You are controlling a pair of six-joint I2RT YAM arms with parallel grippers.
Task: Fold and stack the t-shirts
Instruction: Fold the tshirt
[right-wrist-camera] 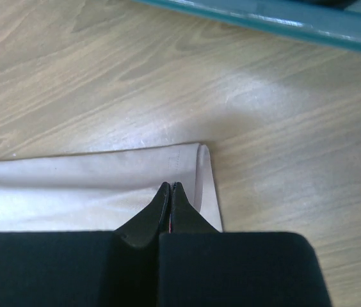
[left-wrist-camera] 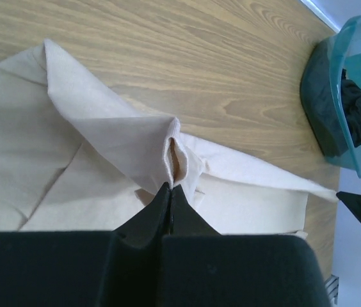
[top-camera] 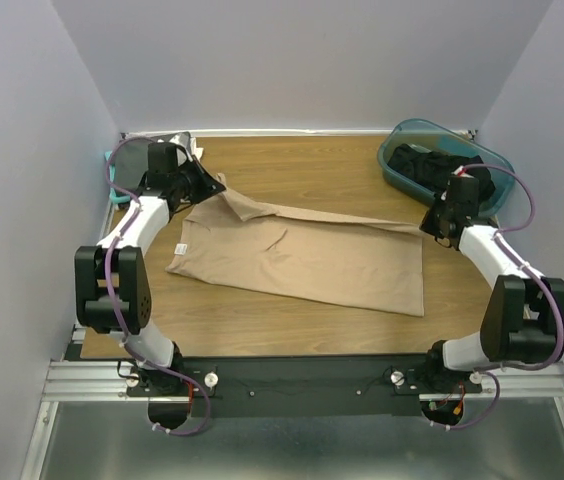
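**Tan cloth t-shirt (top-camera: 302,262), pinched at both ends**

Top view: it's lying across the brown wooden table (top-camera: 302,165), teal plastic tub (top-camera: 392,170) far right. Left wrist: your left gripper (left-wrist-camera: 169,189) is clamped on a raised fold. Right wrist: your right gripper (right-wrist-camera: 170,187) is closed on its hem corner.

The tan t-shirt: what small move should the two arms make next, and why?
Probably raise both grippers a little and draw the far edge toward the near edge. The left gripper and the right gripper are each shut on a far corner of the tan t-shirt, and the rest lies spread on the table.
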